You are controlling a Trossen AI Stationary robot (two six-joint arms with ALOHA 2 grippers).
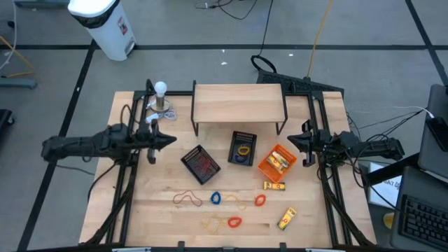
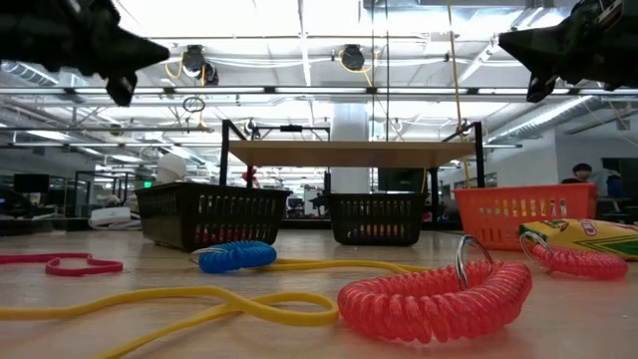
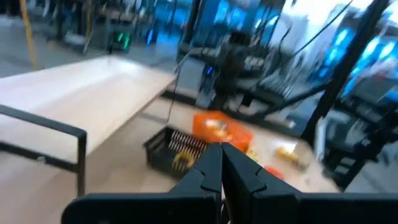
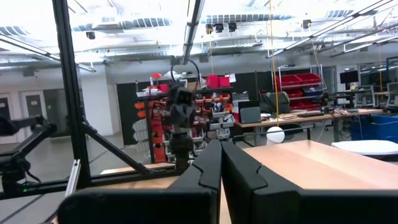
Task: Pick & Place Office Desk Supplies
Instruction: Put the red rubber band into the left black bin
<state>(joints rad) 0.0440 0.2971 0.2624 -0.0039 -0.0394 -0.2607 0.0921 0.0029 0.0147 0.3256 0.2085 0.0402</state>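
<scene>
Nearest the front edge of the wooden tabletop (image 1: 140, 224), the loose supplies are lying scattered, seemingly waiting to be sorted: a red coiled loop (image 1: 234, 222) beside a thin yellow band (image 1: 211, 224), a yellow packet (image 1: 287, 218) toward the right, then a row with a red band (image 1: 187, 199), a blue coil (image 1: 215, 199), a second red coil (image 1: 260, 200) and another yellow packet (image 1: 274, 185). In the low view the red coil (image 2: 434, 299) is filling the foreground, with the blue coil (image 2: 237, 256) behind it. Farther back, three trays are standing as likely destinations: a black mesh tray (image 1: 201, 163) holding reddish items, a second black tray (image 1: 243, 148) holding yellow bands, and an orange tray (image 1: 278, 162) holding yellow packets. Both arms are hovering high over the middle of the tabletop, well apart from any item, the left one moving and the right one still. The left gripper (image 1: 168, 141) is pointing inward from the left with its fingers pressed together, holding nothing; the right gripper (image 1: 294, 140) is mirroring it from the right, fingers also closed and empty. Behind them a small raised wooden shelf (image 1: 238, 103) is spanning the back, with a white ball on a stand (image 1: 161, 98) at its left. Beyond the tabletop, a grey floor with dark tape lines, a white bin (image 1: 106, 24) and trailing cables are showing; the low view is looking into a bright workshop with ceiling lights.
</scene>
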